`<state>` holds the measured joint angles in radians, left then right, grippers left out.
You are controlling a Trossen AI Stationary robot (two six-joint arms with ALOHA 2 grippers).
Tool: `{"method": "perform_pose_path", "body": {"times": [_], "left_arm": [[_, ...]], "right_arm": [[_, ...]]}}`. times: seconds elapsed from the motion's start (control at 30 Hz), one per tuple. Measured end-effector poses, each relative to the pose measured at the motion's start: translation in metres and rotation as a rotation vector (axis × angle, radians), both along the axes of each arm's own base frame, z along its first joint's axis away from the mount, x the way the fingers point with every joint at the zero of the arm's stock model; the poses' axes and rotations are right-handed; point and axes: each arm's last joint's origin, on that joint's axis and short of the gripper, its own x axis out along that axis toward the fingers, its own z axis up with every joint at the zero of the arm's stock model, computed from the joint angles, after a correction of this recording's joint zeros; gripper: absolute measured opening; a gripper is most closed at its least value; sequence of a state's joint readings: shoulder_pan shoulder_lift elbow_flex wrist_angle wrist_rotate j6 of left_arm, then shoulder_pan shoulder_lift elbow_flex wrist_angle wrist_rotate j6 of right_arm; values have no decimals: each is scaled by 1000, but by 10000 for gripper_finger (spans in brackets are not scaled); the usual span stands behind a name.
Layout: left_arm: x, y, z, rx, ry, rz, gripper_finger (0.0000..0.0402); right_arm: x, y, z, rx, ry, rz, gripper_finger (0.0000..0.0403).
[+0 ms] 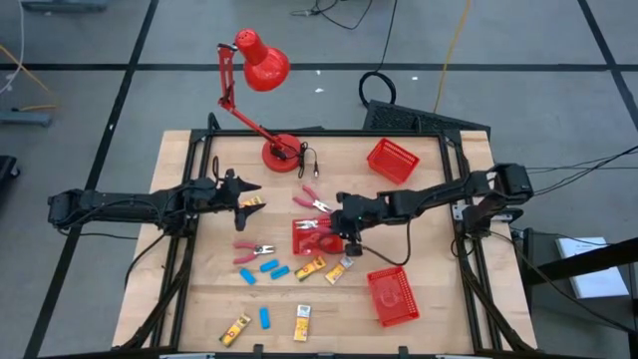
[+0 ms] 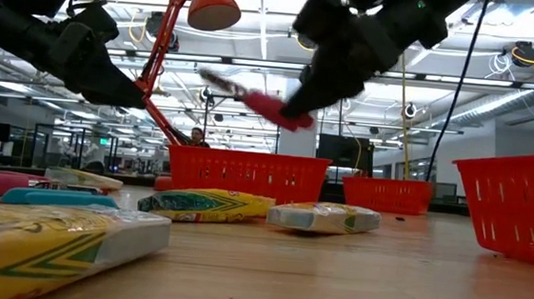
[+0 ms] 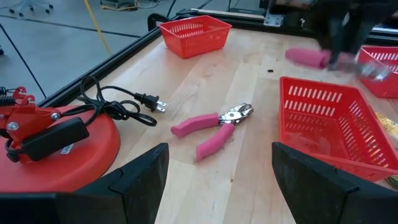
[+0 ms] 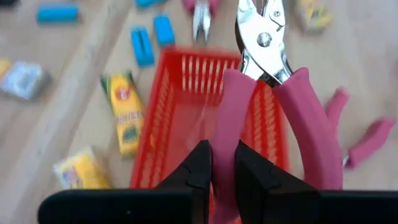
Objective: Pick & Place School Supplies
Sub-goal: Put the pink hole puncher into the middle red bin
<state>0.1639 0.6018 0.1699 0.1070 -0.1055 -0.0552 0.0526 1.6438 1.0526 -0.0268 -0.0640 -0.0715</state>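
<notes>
Leftmost, left gripper [image 1: 242, 192] at 9 o'clock of the table [image 1: 429, 299], fingers [image 3: 134, 180] spread wide, holding nothing, lamp [image 1: 261, 70] at 12. Centre: pliers [image 3: 213, 123] flat on the wood beside the middle basket [image 1: 307, 239]; blue blocks [image 1: 267, 268] and yellow packets [image 1: 309, 267] strewn toward 6. Just right of that, right gripper [image 1: 334, 225] above the basket, pinching one pink handle of a second pair of pliers [image 4: 267, 93], lifted clear. Further baskets [image 1: 392, 160] at 2 and 5.
</notes>
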Motion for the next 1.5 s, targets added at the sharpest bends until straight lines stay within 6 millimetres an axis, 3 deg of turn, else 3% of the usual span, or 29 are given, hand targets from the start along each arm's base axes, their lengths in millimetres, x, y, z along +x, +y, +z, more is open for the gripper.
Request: {"method": "perform_pose_path", "body": {"times": [0.13, 0.4, 0.5, 1.27, 1.5], "left_arm": [[0, 0, 0, 0, 0, 0, 285], [0, 0, 0, -2, -1, 1, 285], [0, 0, 0, -6, -3, 2, 285], [0, 0, 0, -13, -3, 3, 285], [0, 0, 0, -13, -1, 3, 285]], "right_arm": [[13, -5, -7, 46, -33, 23, 31], [32, -6, -24, 69, 77, 75, 31], [29, -6, -30, 66, 151, 71, 31], [24, -12, -32, 16, 261, -13, 32], [25, -12, -31, 22, 247, -6, 151]]}}
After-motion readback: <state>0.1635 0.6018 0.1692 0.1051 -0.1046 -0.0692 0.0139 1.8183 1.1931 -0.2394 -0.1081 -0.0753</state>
